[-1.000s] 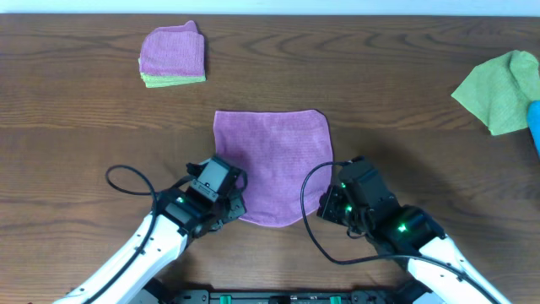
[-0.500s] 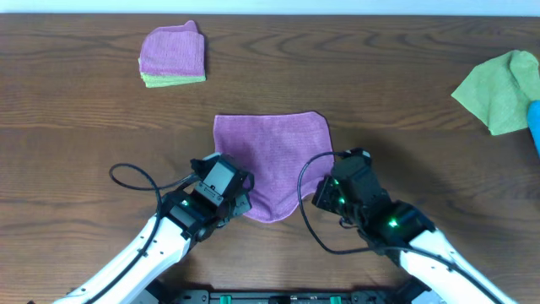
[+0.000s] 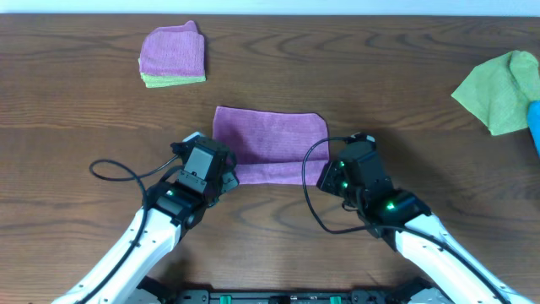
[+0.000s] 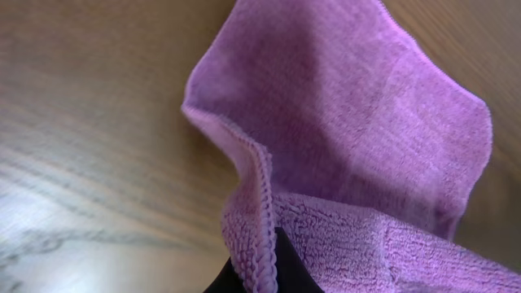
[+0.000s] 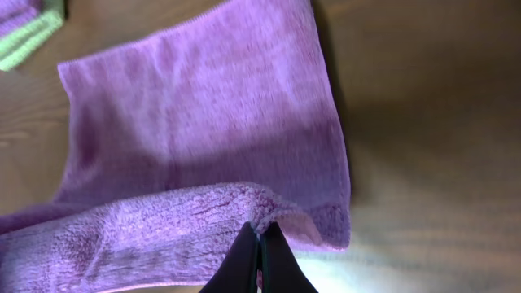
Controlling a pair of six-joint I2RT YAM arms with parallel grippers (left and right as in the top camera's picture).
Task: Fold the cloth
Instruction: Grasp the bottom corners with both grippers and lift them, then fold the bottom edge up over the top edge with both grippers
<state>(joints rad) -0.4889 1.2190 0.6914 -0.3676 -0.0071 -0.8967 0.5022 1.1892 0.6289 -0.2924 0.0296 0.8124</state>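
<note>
well, my left gripper [image 4: 273, 264] was clamped on the near left corner of the cloth [image 4: 350, 138], the hemmed edge bunched right at my dark tips. my right gripper [image 5: 260, 248] was pinched shut on the near right corner, with a soft roll of fabric lying over the tips. i held both corners at once, i think, so that the near edge would travel level and the fold would come out square rather than skewed. between the two holds the near part of the cloth was raised and turned over toward the far side, its paler underside showing as a strip from above. the far part lay flat on the surface [image 3: 405, 76], far edge straight and both far corners in view. i judged the fold about half carried: the held edge was short of the far edge, and the corners were not yet lined up.

outward from there the room was good. bare surface ran past the far edge, so nothing stood in the way of laying the held edge down on it. a folded stack [image 3: 172, 55] of purple over lime-green sat well apart at the far left. a loose lime-green cloth [image 3: 502, 89] lay well apart at the far right, beside something blue [image 3: 535, 122] at the frame edge. neither was near my path.
</note>
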